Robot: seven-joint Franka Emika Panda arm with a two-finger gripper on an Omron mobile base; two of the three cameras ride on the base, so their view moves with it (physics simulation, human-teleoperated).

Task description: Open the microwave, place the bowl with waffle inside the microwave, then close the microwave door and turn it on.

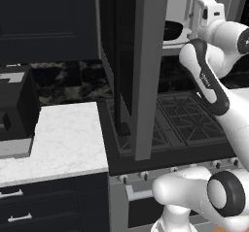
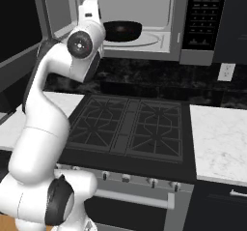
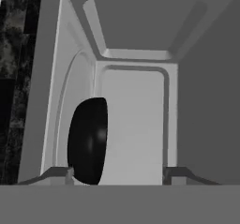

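Note:
The microwave [image 2: 182, 29] hangs above the stove with its cavity exposed. Its door [image 1: 146, 71] is swung wide open toward me, edge-on, and also stands at the left [image 2: 48, 5]. The small black bowl [image 2: 122, 30] rests on the pale turntable [image 2: 152, 40] inside, also seen as the bowl [image 1: 171, 30]. I cannot make out a waffle in it. In the rolled hand view, my gripper [image 3: 118, 175] is open at the cavity mouth. The bowl [image 3: 87, 141] sits just beyond the left fingertip [image 3: 61, 173], with nothing held between the fingers.
A black gas stove [image 2: 130, 128] lies directly below the microwave. White marble counters flank it [image 1: 63, 139] [image 2: 219, 138]. A small black appliance with a grey base [image 1: 14, 112] stands at the left, under dark cabinet doors [image 1: 48, 22]. The open door juts out over the stove.

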